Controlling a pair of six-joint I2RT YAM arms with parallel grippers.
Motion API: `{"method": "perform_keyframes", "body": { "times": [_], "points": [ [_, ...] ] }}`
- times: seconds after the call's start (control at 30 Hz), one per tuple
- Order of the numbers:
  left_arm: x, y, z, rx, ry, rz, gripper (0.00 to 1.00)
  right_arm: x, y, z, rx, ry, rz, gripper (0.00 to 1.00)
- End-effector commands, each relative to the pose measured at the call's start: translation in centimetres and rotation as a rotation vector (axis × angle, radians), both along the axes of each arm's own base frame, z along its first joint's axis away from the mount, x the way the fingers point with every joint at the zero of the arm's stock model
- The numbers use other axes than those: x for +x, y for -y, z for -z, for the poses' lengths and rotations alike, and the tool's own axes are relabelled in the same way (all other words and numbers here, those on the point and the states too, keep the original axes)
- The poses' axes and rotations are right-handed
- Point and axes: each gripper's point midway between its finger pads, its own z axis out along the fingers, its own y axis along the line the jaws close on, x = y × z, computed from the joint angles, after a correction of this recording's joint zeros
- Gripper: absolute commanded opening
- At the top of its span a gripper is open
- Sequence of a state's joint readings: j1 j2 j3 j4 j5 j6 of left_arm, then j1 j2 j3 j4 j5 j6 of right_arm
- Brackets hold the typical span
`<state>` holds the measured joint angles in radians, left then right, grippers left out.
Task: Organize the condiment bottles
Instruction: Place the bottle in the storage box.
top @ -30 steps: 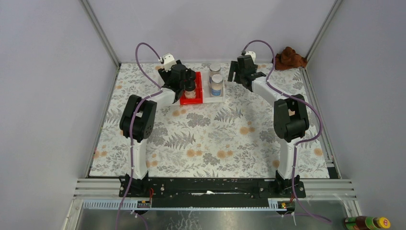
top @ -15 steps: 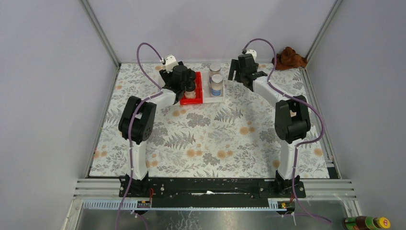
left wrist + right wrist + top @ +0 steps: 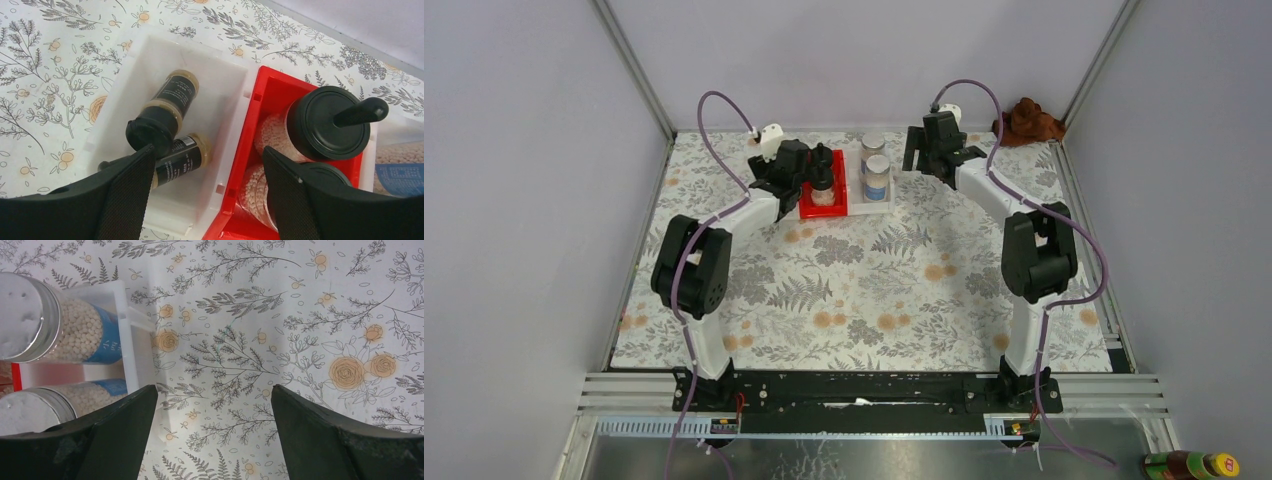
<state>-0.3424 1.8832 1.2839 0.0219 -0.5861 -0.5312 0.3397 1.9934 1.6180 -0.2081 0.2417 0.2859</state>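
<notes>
Hovering spread wide and empty, the left gripper (image 3: 206,155) overlooks dark-brown jars (image 3: 172,100) lying in a white bin (image 3: 150,55) and clear jars (image 3: 325,122) upright in a red bin (image 3: 272,90); the right gripper (image 3: 214,390), likewise spread, adjoins the silver-lidded jars (image 3: 65,325).

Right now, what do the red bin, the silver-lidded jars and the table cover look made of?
Red bin: glossy moulded plastic, judging by its thin shiny walls. Silver-lidded jars: clear glass or plastic, beads visible inside; lids matte, probably metal. Table cover: floral printed cloth or vinyl, unclear which.
</notes>
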Motion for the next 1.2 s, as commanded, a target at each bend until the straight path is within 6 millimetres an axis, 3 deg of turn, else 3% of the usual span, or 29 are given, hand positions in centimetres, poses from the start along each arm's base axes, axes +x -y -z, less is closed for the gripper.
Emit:
{"method": "perform_keyframes", "body": {
  "times": [0.0, 0.33, 0.43, 0.63, 0.83, 0.97, 1.17],
  "points": [
    [-1.1, 0.0, 0.2, 0.012, -0.051, 0.015, 0.83, -1.0, -0.5, -3.7, 0.012, 0.050, -0.038, 0.92],
    [-2.9, -0.4, -0.8, -0.007, -0.071, 0.010, 0.83, -2.7, -0.4, -4.9, 0.010, 0.041, -0.059, 0.94],
    [-3.3, -0.4, -2.7, -0.021, -0.063, 0.015, 0.83, -2.8, -0.9, -5.4, -0.009, 0.027, -0.108, 0.94],
    [-4.2, -0.9, -6.4, -0.037, -0.071, 0.012, 0.85, -2.3, -3.8, -7.5, -0.004, 0.020, -0.240, 0.94],
    [-6.4, -2.2, -7.9, -0.075, -0.055, -0.002, 0.87, -2.8, -9.7, -9.0, -0.012, 0.038, -0.394, 0.94],
    [-7.7, -3.4, -10.5, -0.094, 0.007, -0.019, 0.88, -3.4, -14.8, -9.6, -0.046, 0.045, -0.501, 0.93],
    [-11.2, -3.9, -14.8, -0.218, 0.170, -0.034, 0.89, -4.7, -21.9, -9.5, -0.028, 0.061, -0.651, 0.93]
  ]
}}
